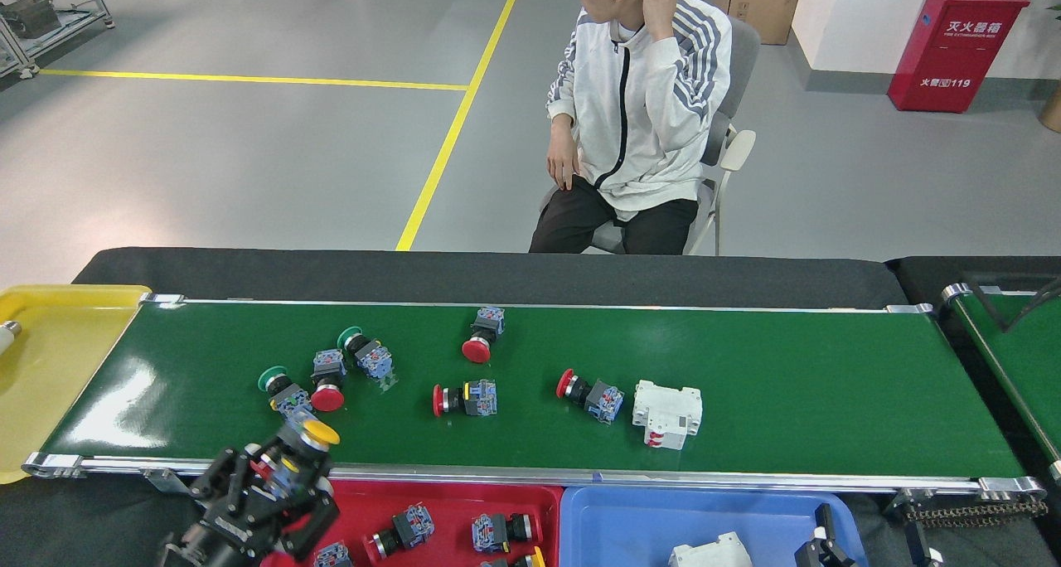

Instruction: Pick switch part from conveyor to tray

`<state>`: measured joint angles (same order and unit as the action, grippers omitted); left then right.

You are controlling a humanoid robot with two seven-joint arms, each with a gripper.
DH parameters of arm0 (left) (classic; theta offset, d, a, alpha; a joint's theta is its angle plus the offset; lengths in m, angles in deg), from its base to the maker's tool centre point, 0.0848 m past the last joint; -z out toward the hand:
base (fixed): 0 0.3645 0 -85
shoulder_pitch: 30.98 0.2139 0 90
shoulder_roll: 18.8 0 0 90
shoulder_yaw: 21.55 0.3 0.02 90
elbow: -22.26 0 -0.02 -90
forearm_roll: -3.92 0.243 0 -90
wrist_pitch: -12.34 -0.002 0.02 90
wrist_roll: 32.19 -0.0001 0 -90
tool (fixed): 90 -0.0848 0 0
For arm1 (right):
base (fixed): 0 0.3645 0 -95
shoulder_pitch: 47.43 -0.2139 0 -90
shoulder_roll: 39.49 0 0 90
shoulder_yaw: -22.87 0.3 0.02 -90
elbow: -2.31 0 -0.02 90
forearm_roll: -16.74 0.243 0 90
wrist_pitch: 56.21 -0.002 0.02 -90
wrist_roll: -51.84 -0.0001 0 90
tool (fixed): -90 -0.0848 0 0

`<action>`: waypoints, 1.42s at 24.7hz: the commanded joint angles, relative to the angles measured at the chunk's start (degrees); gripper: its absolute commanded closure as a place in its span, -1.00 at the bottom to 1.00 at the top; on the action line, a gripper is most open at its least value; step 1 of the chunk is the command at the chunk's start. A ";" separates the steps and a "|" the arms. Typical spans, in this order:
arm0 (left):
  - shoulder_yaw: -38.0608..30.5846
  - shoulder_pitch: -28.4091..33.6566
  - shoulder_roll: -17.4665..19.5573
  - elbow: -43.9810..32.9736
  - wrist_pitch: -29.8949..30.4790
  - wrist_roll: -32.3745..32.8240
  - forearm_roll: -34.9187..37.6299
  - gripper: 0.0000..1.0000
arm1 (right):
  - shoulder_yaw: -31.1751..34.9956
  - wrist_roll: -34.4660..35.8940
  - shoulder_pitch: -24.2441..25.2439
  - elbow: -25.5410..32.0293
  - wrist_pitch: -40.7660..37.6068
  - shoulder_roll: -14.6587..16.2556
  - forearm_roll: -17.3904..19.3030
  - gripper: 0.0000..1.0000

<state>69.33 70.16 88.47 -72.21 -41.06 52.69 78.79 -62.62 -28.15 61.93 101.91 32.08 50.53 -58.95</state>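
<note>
My left gripper (282,474) is at the bottom left, shut on a switch part with a yellow cap (319,434). It holds the part above the conveyor's front rail (580,474), at the left end of the red tray (448,497). Several switch parts lie on the green conveyor: one with a green cap (280,386), a red one (327,394), another green one (365,351), and red ones (478,345) (464,399) (587,393). Of my right gripper (819,542) both open fingers show at the bottom edge, astride the blue tray's right end.
A white circuit breaker (667,414) lies on the belt right of the switches. The red tray holds several switch parts (402,530); the blue tray holds a white breaker (714,550). A yellow tray (50,360) is at the belt's left end. A person (638,111) sits behind.
</note>
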 commanded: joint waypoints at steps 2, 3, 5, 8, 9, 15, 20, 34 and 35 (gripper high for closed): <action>5.89 0.72 -0.93 -3.70 4.45 -0.06 -0.07 -1.00 | -4.16 -2.19 -5.03 -0.72 -4.97 4.81 -0.16 -1.00; 7.47 1.34 -1.54 -4.23 3.31 -0.06 0.02 -1.00 | -5.39 -4.21 -6.88 -1.78 -5.76 6.39 -0.16 -1.00; 8.09 2.48 -1.81 -4.40 2.25 -0.06 0.02 -1.00 | -7.76 -9.22 -11.45 -4.94 -10.51 8.85 -0.16 -1.00; 6.95 2.39 -1.81 -4.31 1.46 -0.06 -0.07 -1.00 | -7.85 -14.14 -18.12 -10.91 -22.71 9.29 0.55 -1.00; 6.15 2.39 -1.81 -4.31 0.50 -0.06 -0.07 -1.00 | -7.85 -14.32 -19.62 -12.15 -24.92 9.29 0.72 -1.00; -2.72 1.51 -1.10 -3.09 -23.14 -0.06 -0.07 -1.00 | -8.99 -15.81 -28.59 -19.62 -36.61 8.94 2.48 -1.00; -8.70 0.11 -0.75 3.24 -27.10 -0.06 -0.07 -1.00 | -11.54 -18.71 -30.96 -22.78 -37.84 7.09 2.57 -1.00; -8.44 -17.03 4.61 26.62 -22.27 -0.06 -0.07 -1.00 | -29.91 -16.52 -56.89 -53.99 -27.21 -5.74 0.81 -0.34; -8.35 -18.97 4.61 29.35 -22.09 -0.06 0.02 -1.00 | -31.84 -15.72 -58.21 -55.22 -27.29 -5.83 0.81 0.18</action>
<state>61.06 52.79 92.35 -44.28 -64.15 52.85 78.81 -93.36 -45.55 5.59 47.66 3.08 44.93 -58.17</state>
